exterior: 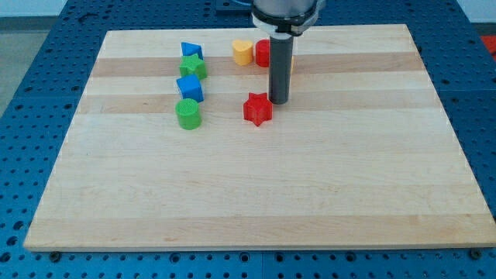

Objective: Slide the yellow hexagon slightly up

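Observation:
My tip (279,102) rests on the board just to the right of a red star (258,109), nearly touching it. The dark rod rises from there to the view's top. At the view's top, left of the rod, a yellow block (243,52) with a rounded, heart-like outline sits beside a red cylinder (263,53), which the rod partly covers. I cannot make out a clear yellow hexagon; the rod hides the spot just right of the red cylinder.
A column of blocks stands at the upper left: a blue triangle (191,50), a green star (193,67), a blue cube (190,87) and a green cylinder (187,113). The wooden board (256,201) lies on a blue perforated table.

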